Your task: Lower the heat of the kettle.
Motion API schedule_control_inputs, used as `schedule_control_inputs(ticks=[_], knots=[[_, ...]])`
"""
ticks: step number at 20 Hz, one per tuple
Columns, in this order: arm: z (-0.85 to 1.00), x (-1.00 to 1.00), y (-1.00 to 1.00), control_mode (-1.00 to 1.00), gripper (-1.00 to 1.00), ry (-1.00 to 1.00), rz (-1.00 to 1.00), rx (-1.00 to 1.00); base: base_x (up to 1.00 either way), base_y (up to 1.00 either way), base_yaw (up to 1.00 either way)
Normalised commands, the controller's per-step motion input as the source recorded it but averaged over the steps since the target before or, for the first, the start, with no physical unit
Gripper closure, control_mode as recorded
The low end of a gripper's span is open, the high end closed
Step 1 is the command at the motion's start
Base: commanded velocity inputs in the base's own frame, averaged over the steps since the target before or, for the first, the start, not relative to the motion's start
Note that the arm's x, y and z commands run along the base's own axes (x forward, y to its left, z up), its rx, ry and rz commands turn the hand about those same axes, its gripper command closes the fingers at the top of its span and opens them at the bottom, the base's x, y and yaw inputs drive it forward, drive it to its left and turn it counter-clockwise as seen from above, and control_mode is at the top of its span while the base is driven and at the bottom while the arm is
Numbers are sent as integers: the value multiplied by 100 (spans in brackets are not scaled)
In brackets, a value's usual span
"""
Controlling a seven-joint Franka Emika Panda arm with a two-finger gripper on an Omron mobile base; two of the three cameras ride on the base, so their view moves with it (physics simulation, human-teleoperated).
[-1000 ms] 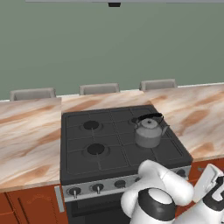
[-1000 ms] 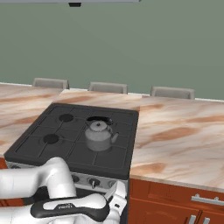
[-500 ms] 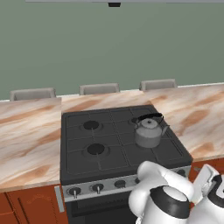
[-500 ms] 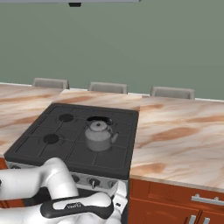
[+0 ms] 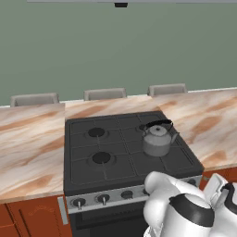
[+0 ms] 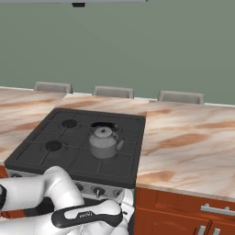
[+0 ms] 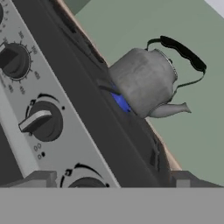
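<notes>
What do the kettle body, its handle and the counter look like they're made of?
Kettle: dull grey metal, going by its soft sheen. Handle: matte black, probably plastic or coated metal. Counter: polished stone, likely marble, with tan and cream veining.

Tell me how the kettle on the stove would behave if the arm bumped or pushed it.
The kettle is squat with a broad base, so it would more likely slide than tip. Its smooth grey metal body sits on the stove grate, which may catch it. A blue flame shows beneath it, so it is probably hot.
</notes>
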Motion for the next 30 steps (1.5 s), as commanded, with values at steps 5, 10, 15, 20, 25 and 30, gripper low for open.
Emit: schedule_control_inputs(ticks=[5,10,15,20,25,30], knots=[[-13,5,0,-100,-100,-1,0,0,0,0,0],[-13,5,0,-100,-100,-3,0,0,0,0,0],[-2,10,0,-100,-100,-3,0,0,0,0,0],[0,2,-6,-100,-100,-5,0,0,0,0,0],[-3,1,-11,-100,-100,-7,0,0,0,0,0],[-9,4,-6,-100,-100,-7,0,0,0,0,0]])
